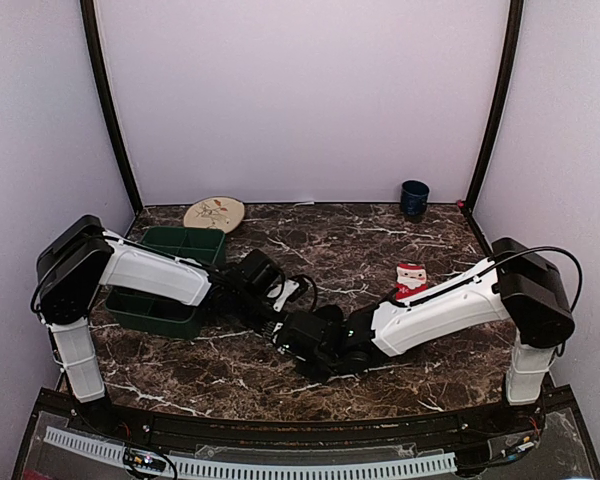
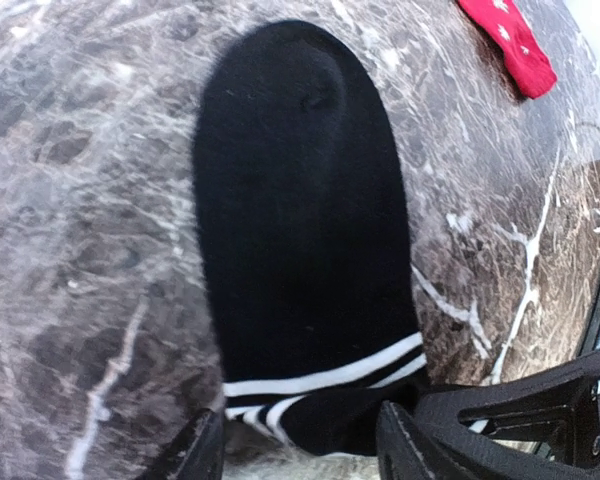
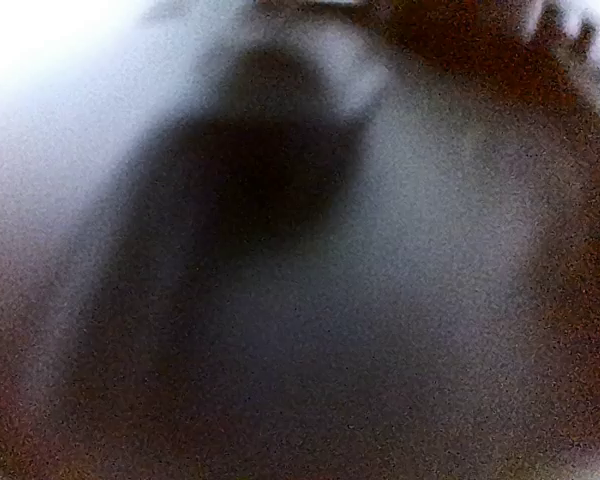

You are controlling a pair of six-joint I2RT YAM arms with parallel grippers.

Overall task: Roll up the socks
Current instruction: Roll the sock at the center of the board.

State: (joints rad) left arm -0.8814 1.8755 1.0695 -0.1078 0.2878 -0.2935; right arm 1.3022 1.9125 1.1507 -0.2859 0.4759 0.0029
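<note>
A black sock (image 2: 300, 220) lies flat on the marble table (image 2: 70, 250) in the left wrist view, toe away from me. Its white-striped cuff (image 2: 325, 380) is folded over on itself at the near end. My left gripper (image 2: 298, 452) is open, its fingers (image 2: 195, 452) standing either side of that cuff without gripping it. My right gripper (image 1: 305, 340) is shut and meets the left gripper (image 1: 278, 300) at the table's middle; its black frame (image 2: 540, 410) sits by the cuff's right edge. The red sock (image 1: 411, 277) with white trim lies further right. The right wrist view is a dark blur.
A green compartment tray (image 1: 185, 232) stands under the left arm's forearm. A round patterned plate (image 1: 214, 213) lies at the back left, and a dark blue cup (image 1: 414, 198) stands at the back right. Both arms cross the table's front half.
</note>
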